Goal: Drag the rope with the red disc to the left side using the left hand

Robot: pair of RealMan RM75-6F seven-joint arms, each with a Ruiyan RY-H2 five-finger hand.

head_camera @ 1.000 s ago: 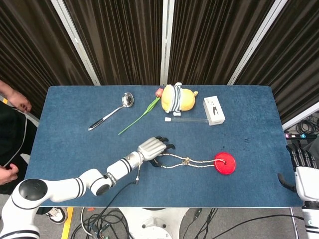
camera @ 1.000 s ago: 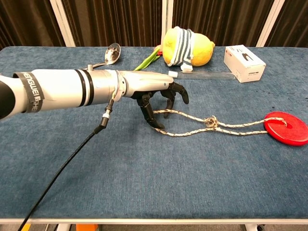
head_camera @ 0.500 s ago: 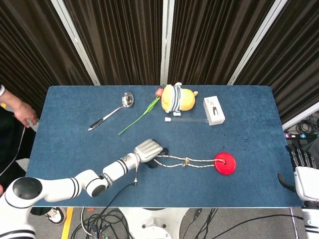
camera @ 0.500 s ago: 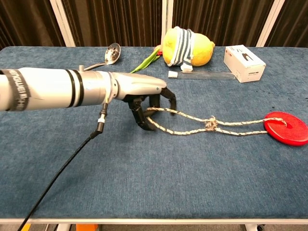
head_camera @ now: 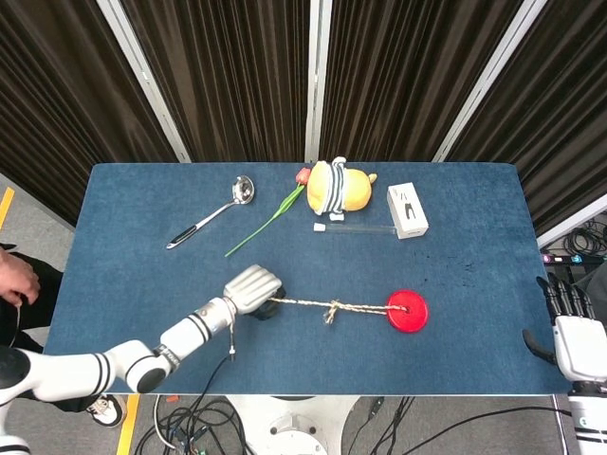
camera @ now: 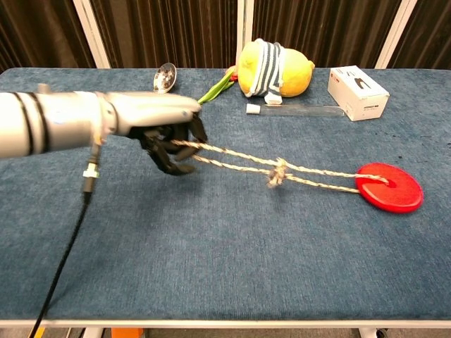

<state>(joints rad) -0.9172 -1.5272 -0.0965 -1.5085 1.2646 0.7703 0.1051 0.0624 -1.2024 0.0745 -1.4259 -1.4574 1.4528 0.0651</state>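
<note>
My left hand (head_camera: 252,288) (camera: 166,134) grips the looped end of a beige rope (head_camera: 327,307) (camera: 278,170), fingers curled around both strands. The rope runs taut to the right, knotted midway, and ends at a flat red disc (head_camera: 407,310) (camera: 388,186) lying on the blue table (head_camera: 133,246). In the chest view the strands near my left hand are lifted off the cloth. My right hand (head_camera: 569,322) hangs beyond the table's right edge, holding nothing, fingers apart.
Along the far side lie a metal ladle (head_camera: 211,219), a green-stemmed flower (head_camera: 270,217), a yellow plush toy (head_camera: 338,188) (camera: 274,67), a clear tube (head_camera: 356,227) and a white box (head_camera: 408,209) (camera: 357,92). A person's hand (head_camera: 17,279) shows at the left edge.
My left hand closed on the rope loop and pulled it left. The rope went taut and the red disc slid left with it. The person at the left edge drew back.
</note>
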